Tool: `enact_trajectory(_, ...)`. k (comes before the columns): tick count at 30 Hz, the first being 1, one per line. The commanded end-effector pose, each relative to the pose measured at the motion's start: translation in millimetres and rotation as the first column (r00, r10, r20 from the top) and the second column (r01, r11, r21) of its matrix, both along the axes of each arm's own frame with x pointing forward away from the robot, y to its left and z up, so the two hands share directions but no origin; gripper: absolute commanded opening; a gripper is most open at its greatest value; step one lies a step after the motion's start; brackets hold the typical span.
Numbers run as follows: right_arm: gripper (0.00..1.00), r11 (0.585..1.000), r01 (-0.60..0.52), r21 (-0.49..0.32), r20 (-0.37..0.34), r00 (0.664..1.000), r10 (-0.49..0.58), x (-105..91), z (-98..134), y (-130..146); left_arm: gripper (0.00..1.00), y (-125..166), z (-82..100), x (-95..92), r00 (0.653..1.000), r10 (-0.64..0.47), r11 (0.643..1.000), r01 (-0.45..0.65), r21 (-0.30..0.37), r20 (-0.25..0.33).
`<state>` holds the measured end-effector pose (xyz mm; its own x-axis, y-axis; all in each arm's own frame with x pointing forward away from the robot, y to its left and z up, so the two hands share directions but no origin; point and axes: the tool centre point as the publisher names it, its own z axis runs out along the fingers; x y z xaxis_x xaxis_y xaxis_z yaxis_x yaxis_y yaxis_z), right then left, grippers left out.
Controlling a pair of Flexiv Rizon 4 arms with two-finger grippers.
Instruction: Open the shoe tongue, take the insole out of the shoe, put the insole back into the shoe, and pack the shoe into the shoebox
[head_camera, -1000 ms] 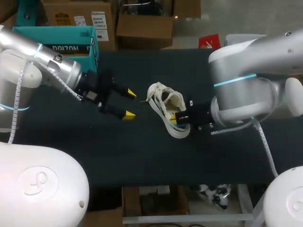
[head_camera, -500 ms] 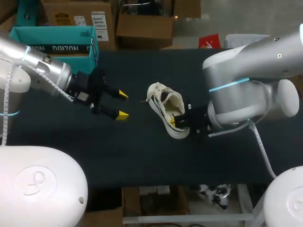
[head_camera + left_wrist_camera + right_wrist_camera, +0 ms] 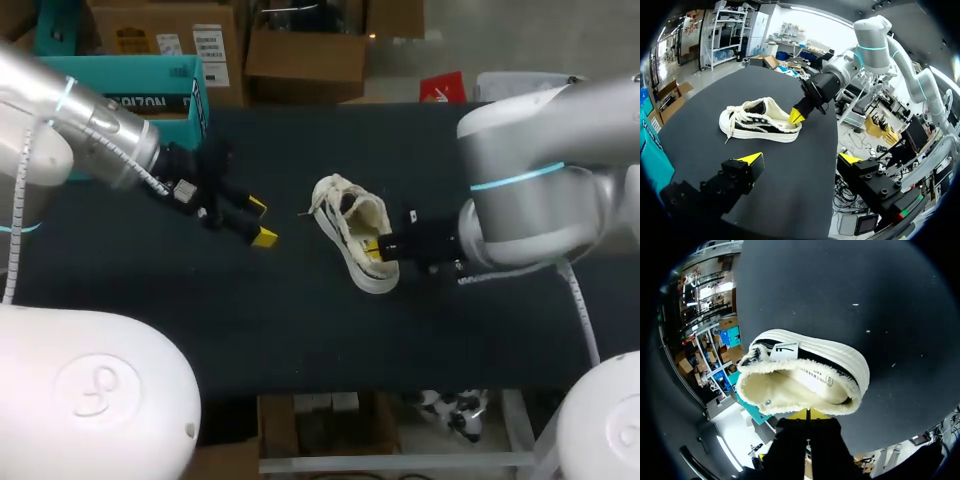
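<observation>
The white low-top sneaker with black side panels, a thick white rubber sole and cream fleece lining (image 3: 355, 235) lay near the middle of the black surface (image 3: 300, 330), on its sole with its mouth upward, well apart from the teal cardboard shoebox (image 3: 150, 102) at the far left corner.

The right gripper (image 3: 376, 247) sat at the heel end. Its jaws were closed together, with the yellow tips against the fleece collar. In the right wrist view I could not tell whether any fleece was nipped between them. The left gripper (image 3: 260, 221) hung near the toe end, apart from the sneaker, with its jaws spread wide and empty.

The sneaker looked light, so I judged that a push at the heel would slide it across the cloth unless the other arm steadied it. The rubber sole looked the stiffest part and would probably be the soundest place to pinch for carrying. The fleece collar was soft and would squash and slip under a narrow grip.

The tongue (image 3: 782, 351) stayed up at the front under the loose laces, leaving the opening uncovered. The pale insole (image 3: 815, 381) lay flat inside. It seemed thin and bendy, so it was best taken at its heel end, where the opening was widest, and it might buckle when pushed back in.
</observation>
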<state>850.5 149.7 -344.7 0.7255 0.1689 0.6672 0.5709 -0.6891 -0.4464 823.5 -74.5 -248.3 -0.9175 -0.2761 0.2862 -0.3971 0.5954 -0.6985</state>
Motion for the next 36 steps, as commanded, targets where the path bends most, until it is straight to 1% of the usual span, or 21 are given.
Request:
enact_trajectory(1, 1.00, 0.985, -0.105, 0.133, -0.029, 0.994, 0.110, -5.2, 21.3, -34.3, 1.00, -6.4, -0.1, -3.6, 1.000, 0.025, 0.996, -0.025, 0.084, 0.001)
enact_trajectory(10, 1.00, 0.985, -0.105, 0.133, -0.029, 0.994, 0.110, -5.2, 21.3, -34.3, 1.00, -6.4, -0.1, -3.6, 1.000, 0.025, 0.996, -0.025, 0.084, 0.001)
enact_trajectory(11, 1.00, 0.977, -0.144, 0.154, -0.028, 0.988, 0.150, -4.6, 17.8, -35.9, 1.00, -10.4, -1.7, -4.2, 0.999, 0.039, 0.998, -0.038, 0.052, -0.020)
enact_trajectory(13, 1.00, 0.963, -0.190, 0.192, -0.008, 0.981, 0.196, -3.8, 16.2, -46.5, 1.00, -19.4, -9.0, -6.4, 0.996, 0.084, 0.995, -0.082, 0.061, -0.034)
enact_trajectory(15, 1.00, 0.953, -0.237, 0.190, -0.007, 0.970, 0.243, -3.6, 20.7, -56.4, 1.00, -24.3, -15.6, -4.4, 0.989, 0.141, 0.987, -0.137, 0.080, -0.054)
enact_trajectory(17, 1.00, 0.948, -0.255, 0.192, -0.020, 0.964, 0.264, -3.6, 25.4, -64.7, 1.00, -27.3, -19.3, -2.9, 0.977, 0.187, 0.981, -0.181, 0.067, -0.097)
enact_trajectory(18, 1.00, 0.926, -0.316, 0.207, -0.012, 0.945, 0.326, -3.3, 27.7, -67.7, 1.00, -28.0, -20.9, -2.1, 0.971, 0.213, 0.976, -0.206, 0.073, -0.106)
enact_trajectory(20, 1.00, 0.924, -0.334, 0.186, -0.030, 0.938, 0.346, -2.4, 31.1, -72.3, 1.00, -29.8, -24.7, -1.4, 0.955, 0.261, 0.965, -0.253, 0.070, -0.142)
enact_trajectory(21, 1.00, 0.892, -0.412, 0.188, -0.007, 0.907, 0.421, -1.6, 32.6, -74.6, 1.00, -30.5, -26.5, -1.0, 0.946, 0.280, 0.960, -0.272, 0.073, -0.160)
enact_trajectory(22, 1.00, 0.881, -0.438, 0.181, 0.003, 0.896, 0.445, -1.9, 34.2, -76.5, 1.00, -31.0, -27.8, -0.5, 0.939, 0.301, 0.953, -0.292, 0.076, -0.166)
enact_trajectory(23, 1.00, 0.895, -0.414, 0.165, -0.022, 0.906, 0.423, -1.2, 34.6, -78.8, 1.00, -31.2, -28.6, -0.4, 0.933, 0.311, 0.950, -0.303, 0.072, -0.180)
enact_trajectory(24, 1.00, 0.864, -0.478, 0.162, -0.021, 0.873, 0.487, 0.4, 34.9, -81.4, 1.00, -31.9, -29.3, -0.5, 0.926, 0.325, 0.946, -0.317, 0.073, -0.192)
enact_trajectory(25, 1.00, 0.847, -0.503, 0.170, 0.003, 0.860, 0.510, -0.3, 36.0, -84.6, 1.00, -32.7, -29.9, -0.7, 0.918, 0.343, 0.939, -0.336, 0.072, -0.198)
enact_trajectory(26, 1.00, 0.851, -0.498, 0.169, -0.015, 0.862, 0.507, -0.7, 36.5, -90.0, 1.00, -33.8, -30.3, -0.6, 0.912, 0.355, 0.935, -0.347, 0.073, -0.208)
enact_trajectory(28, 1.00, 0.806, -0.564, 0.181, 0.002, 0.820, 0.573, 0.3, 37.5, -94.9, 1.00, -36.3, -30.7, -2.0, 0.900, 0.371, 0.929, -0.361, 0.084, -0.228)
enact_trajectory(30, 1.00, 0.792, -0.584, 0.177, -0.009, 0.804, 0.594, 1.0, 37.8, -100.0, 1.00, -39.1, -31.5, -2.2, 0.887, 0.394, 0.919, -0.379, 0.108, -0.242)
enact_trajectory(31, 1.00, 0.767, -0.618, 0.172, 0.018, 0.781, 0.625, 0.1, 38.4, -103.7, 1.00, -41.1, -31.5, -2.5, 0.876, 0.409, 0.913, -0.393, 0.114, -0.257)
enact_trajectory(33, 1.00, 0.736, -0.660, 0.149, 0.017, 0.746, 0.666, -0.5, 39.1, -109.2, 1.00, -45.2, -29.5, 0.0, 0.852, 0.447, 0.894, -0.429, 0.127, -0.271)
enact_trajectory(34, 1.00, 0.699, -0.703, 0.131, 0.029, 0.707, 0.706, -1.3, 40.3, -110.9, 1.00, -46.6, -27.7, 0.3, 0.852, 0.459, 0.888, -0.435, 0.147, -0.252)
enact_trajectory(35, 1.00, 0.702, -0.702, 0.119, 0.014, 0.708, 0.706, -2.5, 41.4, -113.2, 1.00, -46.6, -27.7, 0.3, 0.852, 0.459, 0.888, -0.435, 0.147, -0.252)
enact_trajectory(36, 1.00, 0.733, -0.674, 0.096, -0.022, 0.734, 0.678, -4.5, 42.6, -114.1, 1.00, -46.6, -27.7, 0.3, 0.852, 0.459, 0.888, -0.435, 0.147, -0.252)
